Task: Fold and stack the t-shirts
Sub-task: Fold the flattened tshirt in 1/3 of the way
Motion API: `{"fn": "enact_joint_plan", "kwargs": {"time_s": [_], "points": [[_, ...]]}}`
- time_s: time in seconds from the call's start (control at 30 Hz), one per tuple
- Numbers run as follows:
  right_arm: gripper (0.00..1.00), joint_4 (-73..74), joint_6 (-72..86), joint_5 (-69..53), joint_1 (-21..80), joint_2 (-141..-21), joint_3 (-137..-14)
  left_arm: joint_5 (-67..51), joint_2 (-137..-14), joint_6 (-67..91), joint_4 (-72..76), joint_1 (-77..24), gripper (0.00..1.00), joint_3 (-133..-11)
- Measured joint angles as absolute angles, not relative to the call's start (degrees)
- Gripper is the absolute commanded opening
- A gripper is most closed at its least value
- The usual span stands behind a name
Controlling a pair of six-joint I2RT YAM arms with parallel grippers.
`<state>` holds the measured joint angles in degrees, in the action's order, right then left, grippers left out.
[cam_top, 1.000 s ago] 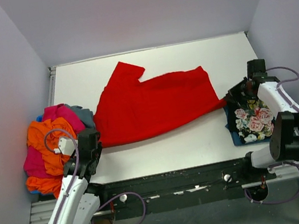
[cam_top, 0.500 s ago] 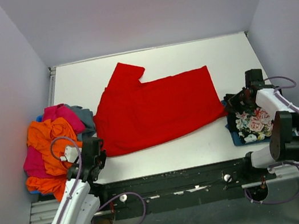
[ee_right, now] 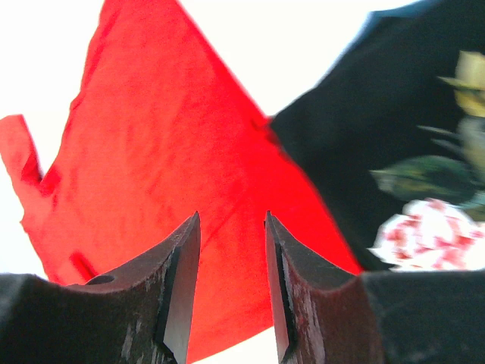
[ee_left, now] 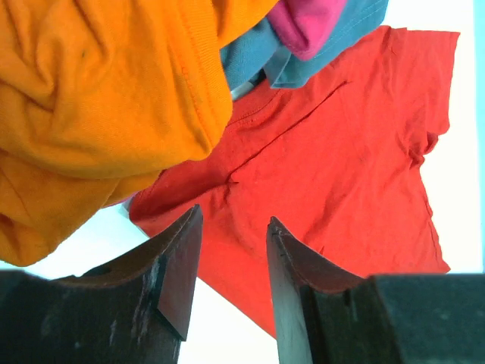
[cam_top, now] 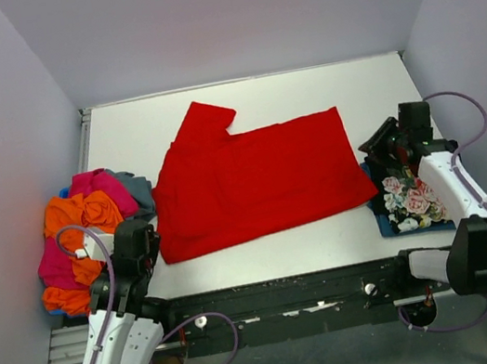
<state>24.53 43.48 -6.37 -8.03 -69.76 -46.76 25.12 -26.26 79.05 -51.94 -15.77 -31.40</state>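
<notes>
Your left hand [ee_left: 235, 216] and right hand [ee_right: 232, 216] are hovering narrowly parted at the red t-shirt [cam_top: 253, 185]'s side edges, with white counter [cam_top: 304, 96] showing toward the top of the frame.

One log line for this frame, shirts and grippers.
red tee: spread, unfolded | left gripper: open | right gripper: open | tee pile: left | floral tee: right

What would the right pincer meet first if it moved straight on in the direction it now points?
Most likely the red t-shirt: the right pincer frames its cloth between open jaws. The black floral t-shirt lies just beside that line. Depth is unclear.
</notes>
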Motion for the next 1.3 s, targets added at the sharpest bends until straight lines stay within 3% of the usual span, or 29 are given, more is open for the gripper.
{"fn": "enact_joint_plan", "kwargs": {"time_s": [0.1,0.23,0.43,0.63,0.93,1.07,1.17,1.3], "points": [[0.44,20.5,41.6,-8.1,-2.5,-70.0,-47.3,25.6,-27.3,76.5,-51.9,-15.8,0.46,-32.8],[0.43,17.1,39.7,-10.3,6.8,-74.3,-51.0,24.5,-29.3,71.8,-47.7,-15.7,0.34,-31.6],[0.38,11.0,39.4,-14.8,18.6,-87.8,-59.1,17.3,-37.8,67.7,-31.0,-16.0,0.33,-23.5],[0.37,9.0,39.6,-18.0,26.5,-101.9,-68.5,15.3,-50.5,64.2,-19.3,-16.6,0.27,-25.1],[0.33,8.1,39.6,-20.1,33.1,-115.3,-82.9,15.2,-67.0,59.3,-7.7,-17.0,0.14,-33.4],[0.21,8.2,39.6,-20.7,34.8,-120.5,-87.8,15.2,-74.6,58.2,-4.3,-17.0,0.0,-35.4],[0.16,8.6,39.5,-20.9,35.8,-123.7,-90.5,15.3,-80.1,57.2,-3.4,-17.0,0.0,-37.9],[0.21,9.2,39.6,-21.4,36.8,-126.6,-92.8,15.8,-84.2,56.1,-2.9,-17.0,0.0,-41.1]]}}
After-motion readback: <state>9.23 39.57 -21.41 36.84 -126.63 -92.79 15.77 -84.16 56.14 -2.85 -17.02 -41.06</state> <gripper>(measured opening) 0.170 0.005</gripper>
